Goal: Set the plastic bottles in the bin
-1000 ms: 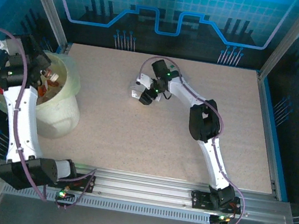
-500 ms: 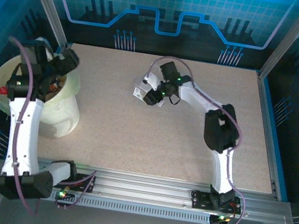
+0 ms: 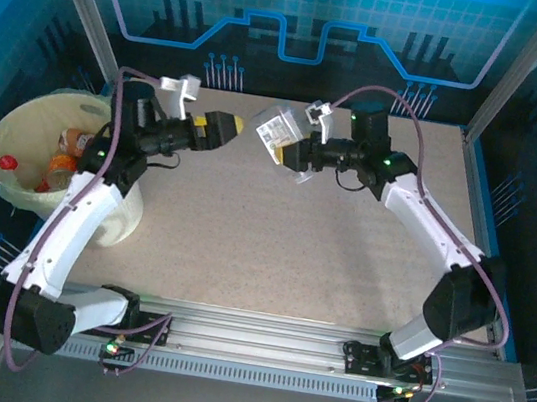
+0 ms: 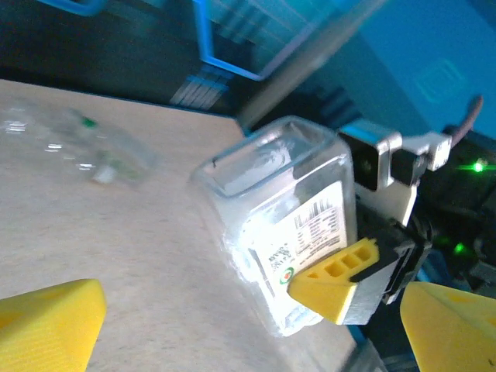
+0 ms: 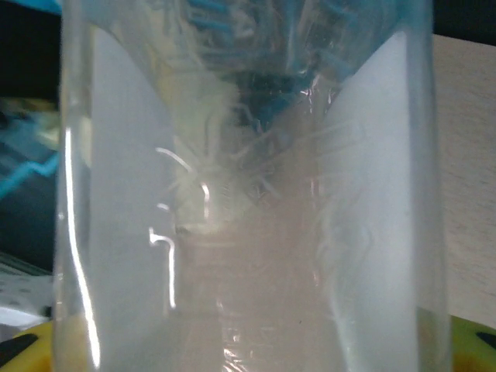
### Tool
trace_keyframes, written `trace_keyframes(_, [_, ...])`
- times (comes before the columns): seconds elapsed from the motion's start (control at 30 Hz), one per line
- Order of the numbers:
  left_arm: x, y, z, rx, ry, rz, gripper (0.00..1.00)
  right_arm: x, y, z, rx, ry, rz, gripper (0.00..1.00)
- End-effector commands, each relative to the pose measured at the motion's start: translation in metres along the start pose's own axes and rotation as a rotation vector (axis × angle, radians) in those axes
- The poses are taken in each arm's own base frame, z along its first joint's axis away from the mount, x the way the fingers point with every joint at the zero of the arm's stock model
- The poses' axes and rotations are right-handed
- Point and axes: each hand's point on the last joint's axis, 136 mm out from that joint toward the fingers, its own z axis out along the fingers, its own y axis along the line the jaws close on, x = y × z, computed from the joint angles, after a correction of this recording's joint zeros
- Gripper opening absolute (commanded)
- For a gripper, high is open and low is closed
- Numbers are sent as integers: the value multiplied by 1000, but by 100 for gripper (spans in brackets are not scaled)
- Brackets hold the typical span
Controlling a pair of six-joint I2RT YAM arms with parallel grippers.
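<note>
My right gripper (image 3: 294, 150) is shut on a clear square plastic bottle (image 3: 276, 134) with a white label and holds it above the table's back middle. In the right wrist view this bottle (image 5: 248, 194) stands between the yellow fingertips (image 5: 473, 345). My left gripper (image 3: 229, 124) is open just left of it, pointing at it, with nothing in it. In the left wrist view the bottle (image 4: 279, 225) lies between my open yellow fingers (image 4: 46, 325), with the right gripper's yellow finger (image 4: 337, 283) pressed on its label. The cream bin (image 3: 0, 136) at the far left holds several orange and red bottles (image 3: 59, 166).
A faint clear crushed bottle (image 4: 77, 147) lies on the speckled table (image 3: 291, 255) beyond the held one. Aluminium frame posts (image 3: 84, 12) and blue back panels bound the workspace. The left arm crosses over the bin's right side.
The left arm swung out of the bin toward the table's middle and its gripper opened. The right arm lifted the clear bottle off the table and carried it back and up.
</note>
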Motion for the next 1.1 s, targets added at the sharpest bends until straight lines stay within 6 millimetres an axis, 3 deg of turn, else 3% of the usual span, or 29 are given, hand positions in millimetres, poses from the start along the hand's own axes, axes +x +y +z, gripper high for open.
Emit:
trace_keyframes(0.0, [-2,-48,9,240,17,86,99,-14,47,-12,-165,-40,83,40])
trace_keyframes(0.13, [-1,-56,19,296,34,86,99,-23,76,-19,-246,-56,93,41])
trace_keyframes(0.23, [0,-75,22,421,49,89,99,-24,91,-17,-288,-39,89,42])
trace_keyframes(0.33, [4,-92,23,528,87,98,98,-26,100,-12,-315,-26,82,42])
trace_keyframes(0.47, [10,-95,27,537,108,113,91,-31,108,-6,-344,-25,62,43])
trace_keyframes(0.63, [10,-95,26,532,99,123,70,-31,104,0,-348,-17,56,46])
trace_keyframes(0.73, [8,-93,27,521,86,126,64,-27,100,1,-336,-15,27,50])
trace_keyframes(0.9, [2,-86,30,472,54,115,55,-21,90,1,-286,-9,-4,64])
trace_keyframes(1.07, [-11,-51,33,217,-22,96,50,-22,68,-5,-153,-52,-28,86])
